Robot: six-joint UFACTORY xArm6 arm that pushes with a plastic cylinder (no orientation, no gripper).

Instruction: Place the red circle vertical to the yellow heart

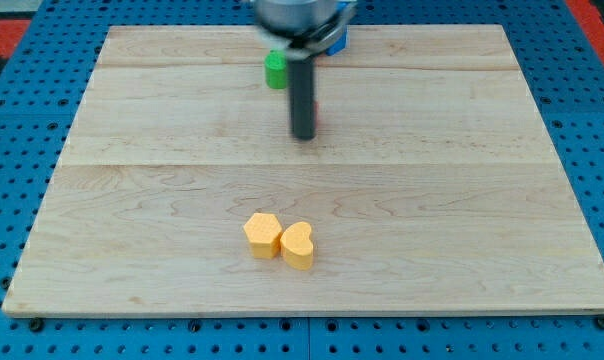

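The red circle is almost hidden just right of my bare tip, well above the yellow heart.

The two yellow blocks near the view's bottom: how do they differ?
The yellow heart has a notched, lobed top, while the yellow hexagon has flat angled sides. The heart sits to the view's right and slightly lower; the hexagon is to the left. They touch, and share the same colour and similar size.
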